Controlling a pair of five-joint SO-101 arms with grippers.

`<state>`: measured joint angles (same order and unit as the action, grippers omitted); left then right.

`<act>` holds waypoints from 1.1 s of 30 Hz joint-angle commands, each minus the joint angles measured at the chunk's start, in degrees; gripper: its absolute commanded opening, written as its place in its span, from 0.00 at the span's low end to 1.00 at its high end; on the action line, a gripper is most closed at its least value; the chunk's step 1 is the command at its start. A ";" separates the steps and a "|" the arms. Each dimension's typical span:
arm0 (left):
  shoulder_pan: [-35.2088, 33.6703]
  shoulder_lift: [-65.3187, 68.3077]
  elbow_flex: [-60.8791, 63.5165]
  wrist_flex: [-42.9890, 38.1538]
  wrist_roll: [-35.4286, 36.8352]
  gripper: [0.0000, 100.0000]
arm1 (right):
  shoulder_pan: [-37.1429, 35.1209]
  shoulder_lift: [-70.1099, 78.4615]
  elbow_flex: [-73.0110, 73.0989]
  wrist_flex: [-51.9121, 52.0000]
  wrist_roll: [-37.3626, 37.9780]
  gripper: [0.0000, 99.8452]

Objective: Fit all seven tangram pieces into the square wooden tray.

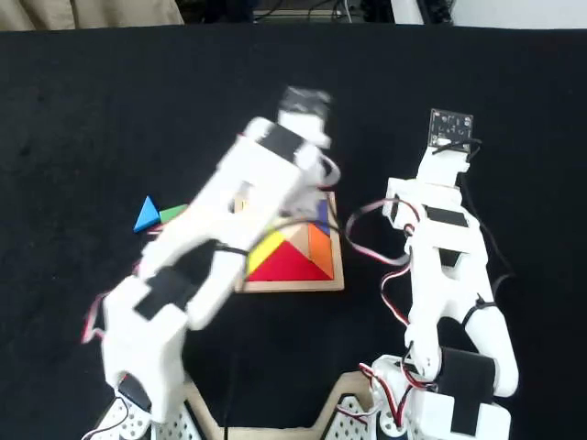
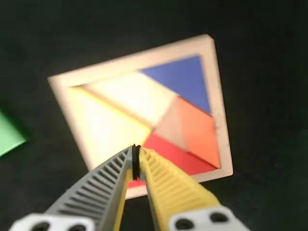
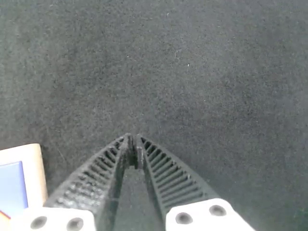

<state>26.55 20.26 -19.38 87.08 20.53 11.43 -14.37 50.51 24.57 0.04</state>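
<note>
From above, my left arm (image 1: 229,211) covers much of the tray (image 1: 293,286), and its far end is blurred. The green piece (image 1: 172,214) sits half behind that arm. My right wrist camera cuts the tray off at a corner.

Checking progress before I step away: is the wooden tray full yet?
Not full. A light blue triangle and a green piece lie on the table, outside the tray.

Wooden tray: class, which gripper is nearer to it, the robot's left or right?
Left. The left gripper is directly above the wooden tray, its shut tips over the tangram pieces inside. The right gripper is off to the tray's side, over the black table.
</note>
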 commanded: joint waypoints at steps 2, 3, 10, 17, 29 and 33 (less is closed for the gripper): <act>-11.38 -20.40 3.38 3.60 -9.41 0.03 | -0.97 -0.66 -2.68 -0.62 0.44 0.01; -13.23 -23.30 6.46 3.52 -13.19 0.03 | -0.97 -0.66 -2.68 -0.62 0.44 0.01; -26.42 -43.43 34.95 -8.18 -26.55 0.03 | -2.20 -0.66 -2.68 -0.62 0.62 0.01; -37.93 -63.56 70.90 -40.18 -17.14 0.03 | -12.84 0.84 -12.09 7.82 6.33 0.01; -41.80 -63.12 89.71 -62.33 -3.78 0.03 | -22.07 29.93 -44.00 17.85 4.66 0.01; -41.98 -62.77 90.07 -63.82 -1.49 0.03 | -22.07 38.11 -50.86 19.69 4.75 0.01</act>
<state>-14.51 -42.59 70.99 25.36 16.48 -9.85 20.97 6.37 42.51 4.88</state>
